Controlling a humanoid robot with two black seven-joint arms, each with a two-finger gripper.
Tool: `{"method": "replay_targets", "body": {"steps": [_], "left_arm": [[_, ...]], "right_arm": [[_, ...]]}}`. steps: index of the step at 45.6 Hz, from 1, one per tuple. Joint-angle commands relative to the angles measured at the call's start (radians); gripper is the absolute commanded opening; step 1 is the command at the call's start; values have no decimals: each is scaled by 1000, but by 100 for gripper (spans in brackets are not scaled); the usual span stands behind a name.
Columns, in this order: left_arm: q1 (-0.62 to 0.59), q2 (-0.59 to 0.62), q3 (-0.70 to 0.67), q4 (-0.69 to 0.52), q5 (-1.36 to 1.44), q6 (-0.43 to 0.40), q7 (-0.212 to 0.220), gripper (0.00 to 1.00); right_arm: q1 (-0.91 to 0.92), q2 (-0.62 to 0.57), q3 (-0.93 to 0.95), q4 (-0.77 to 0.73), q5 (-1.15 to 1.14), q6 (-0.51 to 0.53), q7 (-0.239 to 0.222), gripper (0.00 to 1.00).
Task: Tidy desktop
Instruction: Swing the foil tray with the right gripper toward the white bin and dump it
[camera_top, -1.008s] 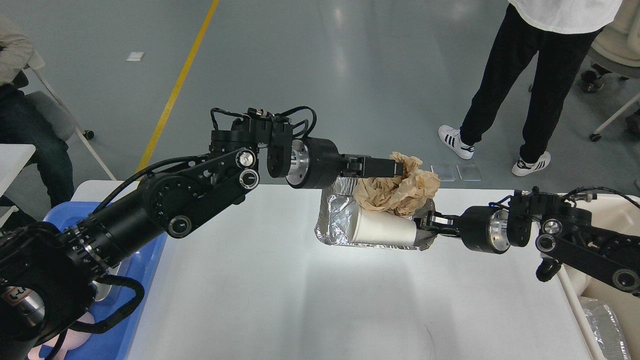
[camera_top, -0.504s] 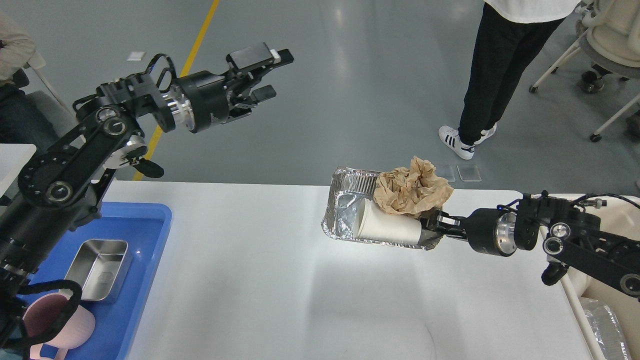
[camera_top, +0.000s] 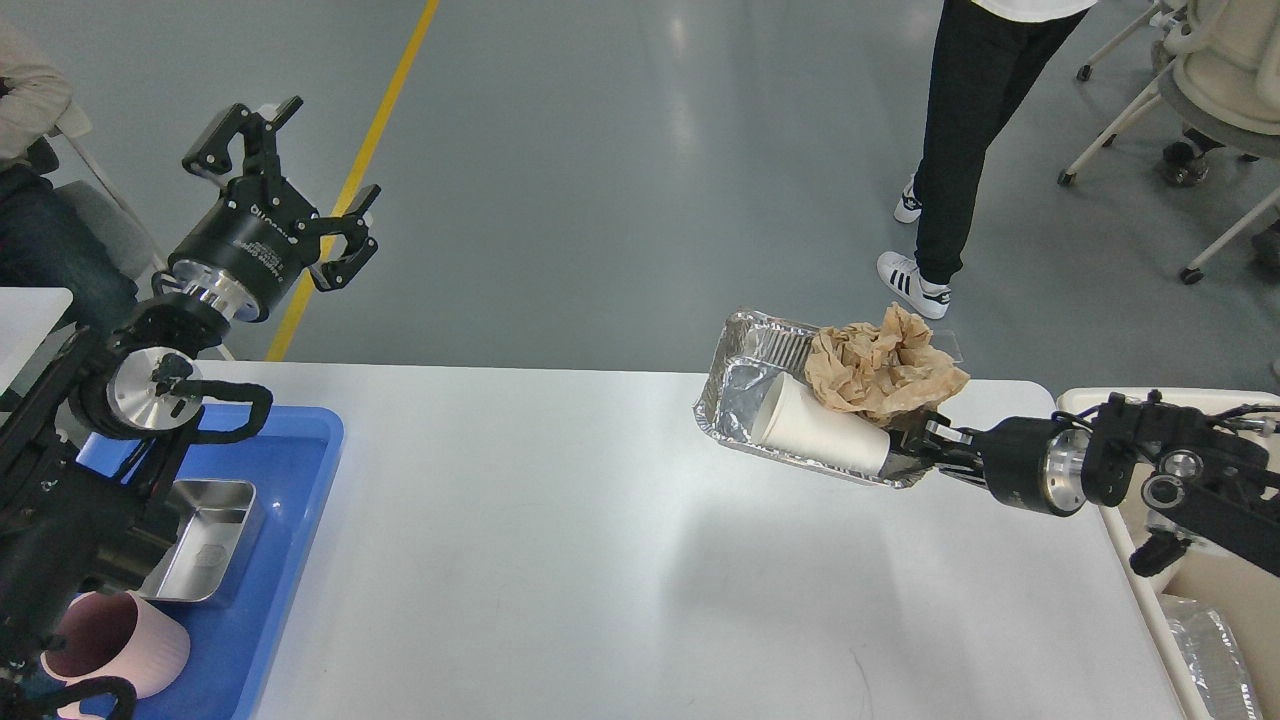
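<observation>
The white desktop (camera_top: 550, 520) fills the lower view. My right gripper (camera_top: 915, 447) is shut on the near right rim of a foil tray (camera_top: 738, 400) and holds it tilted above the desktop's right part. In the foil tray lie a white paper cup (camera_top: 820, 432) on its side and crumpled brown paper (camera_top: 885, 365). My left gripper (camera_top: 322, 165) is open and empty, raised over the floor beyond the desktop's far left corner.
A blue tray (camera_top: 290, 500) at the left edge holds a steel box (camera_top: 200, 535) and a pink cup (camera_top: 115, 645). A cream bin (camera_top: 1230, 590) stands right of the desktop with foil (camera_top: 1210, 650) inside. A person (camera_top: 980, 150) stands behind; a chair (camera_top: 1220, 70) is far right.
My left gripper let go of the brown paper, opened and swung up and back to the far left. My right gripper carried the foil tray to the right.
</observation>
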Motion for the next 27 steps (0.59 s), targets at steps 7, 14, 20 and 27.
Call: {"method": "replay_targets", "body": {"steps": [7, 14, 20, 27], "left_arm": [[86, -72, -102, 5, -24, -1, 2, 97], [111, -106, -102, 8, -24, -1, 2, 97], [122, -112, -103, 8, -24, -3, 2, 97], [140, -112, -103, 8, -23, -24, 1, 97]], "right_arm": [[-103, -88, 53, -9, 129, -70, 1, 0], [-161, -122, 56, -60, 225, -148, 11, 0], [-206, -150, 56, -103, 299, -212, 18, 0], [-250, -147, 55, -248, 449, -222, 20, 0]]}}
